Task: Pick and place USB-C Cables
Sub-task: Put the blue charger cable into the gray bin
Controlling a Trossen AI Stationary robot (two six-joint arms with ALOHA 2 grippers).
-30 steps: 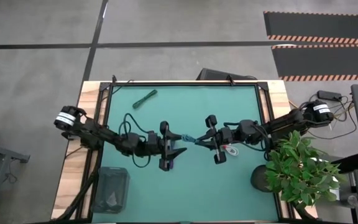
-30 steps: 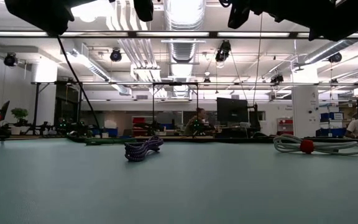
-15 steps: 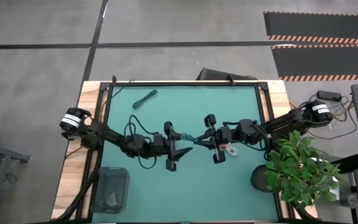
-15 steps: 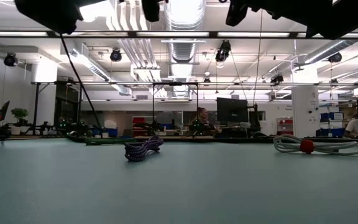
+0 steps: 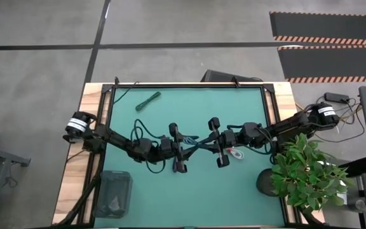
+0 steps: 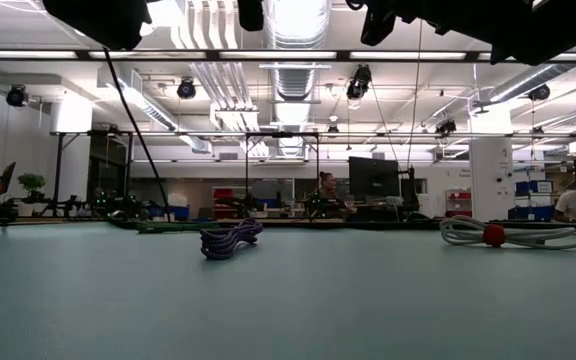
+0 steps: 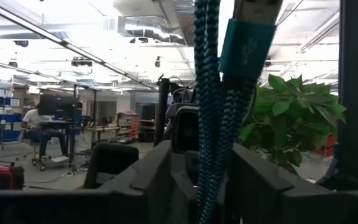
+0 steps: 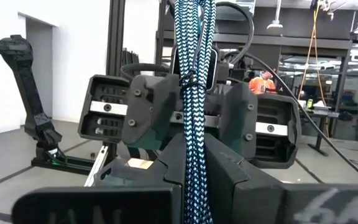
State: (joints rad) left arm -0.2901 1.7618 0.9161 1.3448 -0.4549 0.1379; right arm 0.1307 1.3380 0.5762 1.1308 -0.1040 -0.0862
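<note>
Teal cable [image 5: 199, 144], one plug end in plain view.

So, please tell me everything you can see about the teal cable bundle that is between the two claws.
The teal cable bundle is a braided cord with a teal and dark woven pattern, folded into several parallel strands and bound by a thin tie at mid-length. One end carries a teal plug housing with a USB mark. It hangs in the air above the middle of the green mat, stretched between the left claw and the right claw, the right shut on it and the left still closing.
</note>
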